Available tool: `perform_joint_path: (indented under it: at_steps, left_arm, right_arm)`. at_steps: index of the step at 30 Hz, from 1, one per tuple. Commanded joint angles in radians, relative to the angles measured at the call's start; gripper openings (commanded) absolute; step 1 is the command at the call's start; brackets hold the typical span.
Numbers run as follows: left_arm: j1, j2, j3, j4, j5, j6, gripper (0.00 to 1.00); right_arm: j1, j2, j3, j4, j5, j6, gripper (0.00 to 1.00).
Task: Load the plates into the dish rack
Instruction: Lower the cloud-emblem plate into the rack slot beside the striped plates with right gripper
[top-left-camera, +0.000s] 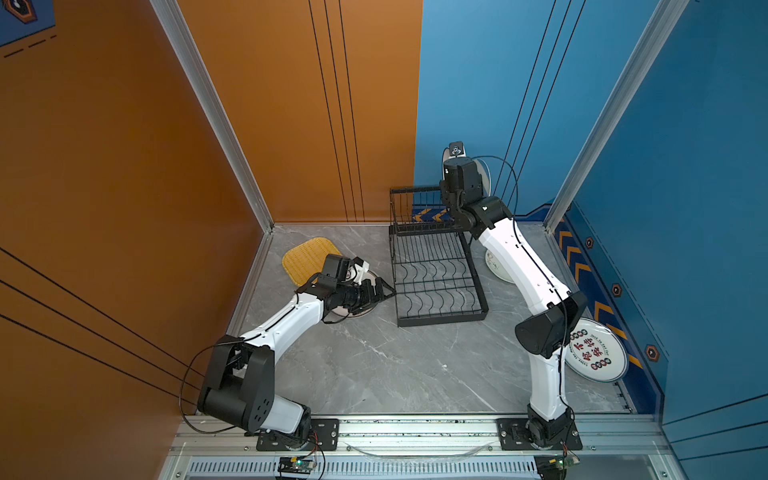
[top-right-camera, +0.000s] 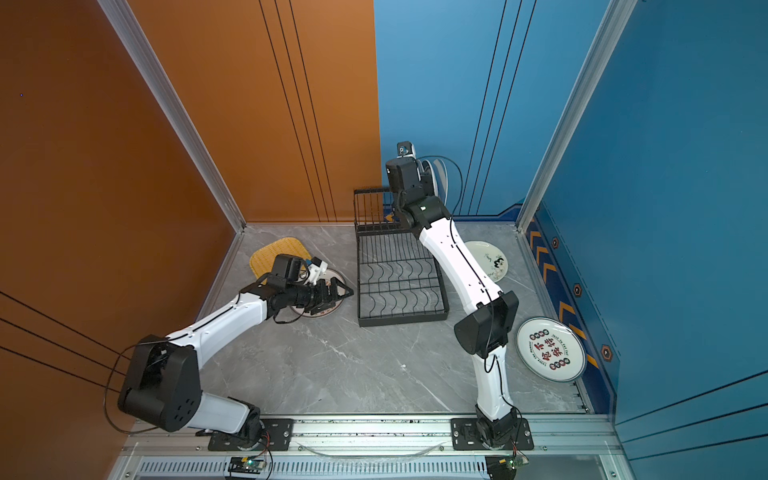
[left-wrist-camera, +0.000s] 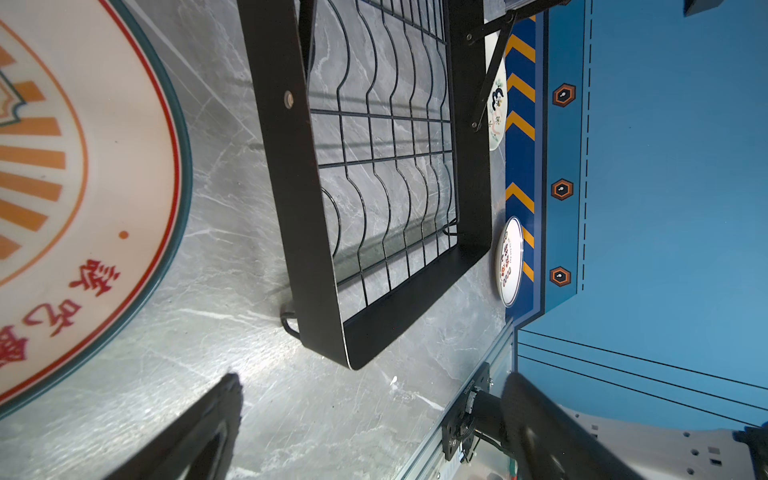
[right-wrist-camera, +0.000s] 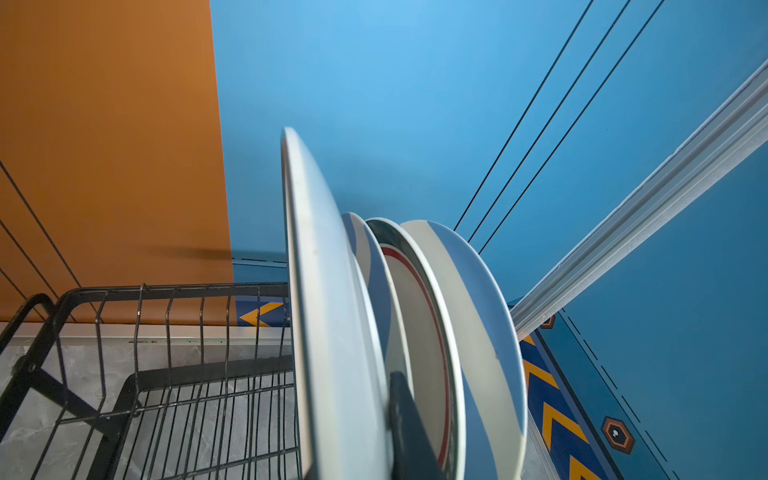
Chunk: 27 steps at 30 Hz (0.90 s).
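Plates (top-right-camera: 550, 349), seven: left end effector (left-wrist-camera: 372, 386) wide, right end effector (right-wrist-camera: 374, 415) gripping one upright.

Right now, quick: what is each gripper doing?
Left gripper: open, holding nothing.
Right gripper: shut on a white round plate, held on edge at the black wire dish rack.

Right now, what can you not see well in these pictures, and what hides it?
Sunburst plate: left arm covers most in both top views; left wrist view's edge cuts it.
Standing plates: the right wrist view's edge cuts off their lower rims.
Right gripper: only one blurred finger shows by the front plate.
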Motion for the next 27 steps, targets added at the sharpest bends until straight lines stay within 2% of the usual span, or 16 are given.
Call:
perform_joint_path:
  at_steps: [1,21,23,27]
  left_arm:
    - [0.009,-0.004,-0.014,-0.013,-0.025,0.011,0.98]
    - [0.004,-0.038,-0.041,-0.015,-0.045,-0.002,0.98]
    - [0.004,-0.041,-0.044,-0.013,-0.047,-0.004,0.98]
    - [0.000,-0.048,-0.050,-0.014,-0.053,-0.005,0.98]
  right_arm:
    - [-0.006,0.010,0.026,0.057,-0.007,-0.010,0.00]
    - [-0.020,0.084,0.011,0.036,-0.002,0.027,0.00]
    - [-0.018,0.080,0.005,0.033,-0.003,0.030,0.08]
    - [-0.017,0.063,-0.011,0.033,-0.006,0.031,0.15]
